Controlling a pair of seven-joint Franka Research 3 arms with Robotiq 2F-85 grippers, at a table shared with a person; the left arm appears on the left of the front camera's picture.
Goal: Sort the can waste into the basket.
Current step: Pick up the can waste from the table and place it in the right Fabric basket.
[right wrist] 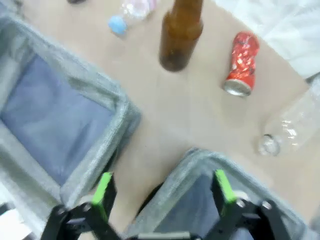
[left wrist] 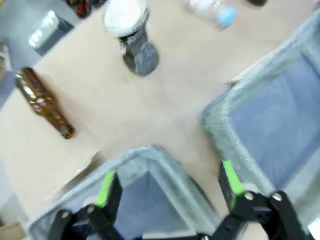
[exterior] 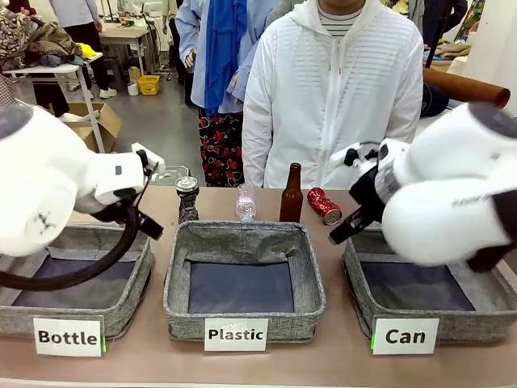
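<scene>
Front view, bench contents.

- Red can (exterior: 324, 205): crushed, lying on its side at the far part of the bench, just right of an upright brown bottle (exterior: 292, 194) and behind the far-left corner of the basket labelled "Can" (exterior: 477, 323). Its long axis runs diagonally from far-left to near-right. The silver end faces near-right, toward that basket, and the can lies outside it.
- Dark can (exterior: 187, 198): crushed, standing on end with its long axis vertical and silver top up. It is just behind the far-left corner of the "Plastic" basket (exterior: 242, 234), outside every basket.
- "Bottle" basket (exterior: 81, 242): leftmost of the three grey fabric baskets in the row.
- Clear plastic bottle (exterior: 245, 202): between the dark can and the upright brown bottle.
- Left hand (left wrist: 167, 185): spread wide, holding nothing, above the gap between two basket corners. A second brown bottle (left wrist: 45, 102) lies flat on the bench beyond.
- Right hand (right wrist: 162, 190): spread wide, holding nothing, over a basket corner, well apart from the red can.
- Bench (exterior: 339, 356): plain tan top.
- Person (exterior: 335, 89): white zipped jacket, standing at the far side.
- Room: grey floor, cardboard box (exterior: 95, 121), yellow bin (exterior: 149, 84).
</scene>
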